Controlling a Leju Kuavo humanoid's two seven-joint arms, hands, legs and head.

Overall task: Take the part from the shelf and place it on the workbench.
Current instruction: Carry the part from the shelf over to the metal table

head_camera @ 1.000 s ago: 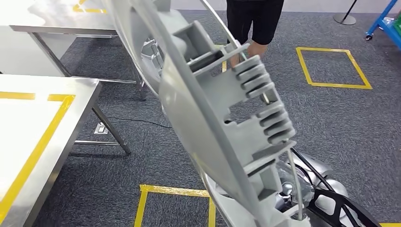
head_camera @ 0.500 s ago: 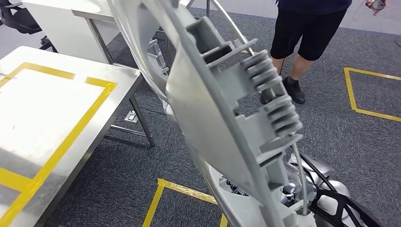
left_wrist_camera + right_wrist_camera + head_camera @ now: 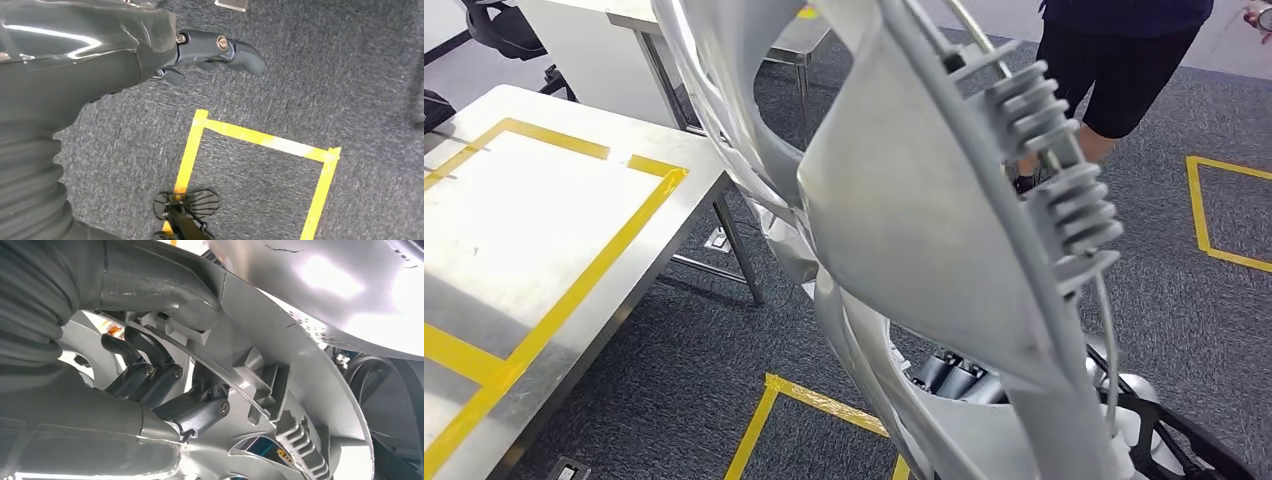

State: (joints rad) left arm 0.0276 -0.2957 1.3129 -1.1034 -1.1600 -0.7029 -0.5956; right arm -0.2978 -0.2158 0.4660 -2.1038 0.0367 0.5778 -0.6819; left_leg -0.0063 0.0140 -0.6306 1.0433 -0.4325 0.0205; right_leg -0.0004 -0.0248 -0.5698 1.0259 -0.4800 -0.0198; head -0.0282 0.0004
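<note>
Part (image 3: pixel 310 390) rim clamped between right hand (image 3: pixel 165 375) fingers (image 3: pixel 200 410).

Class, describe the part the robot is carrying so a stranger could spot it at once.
Beside the steel workbench with yellow tape, look at the pale grey part towering over the carpet. The right hand grips its rim; ribbed fins along one edge set it apart.

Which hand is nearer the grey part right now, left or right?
Right. The right hand grips the grey part, thumb over its rim and fingers hooked behind it. The left hand hangs above the carpet, holding nothing, apart from the part.
</note>
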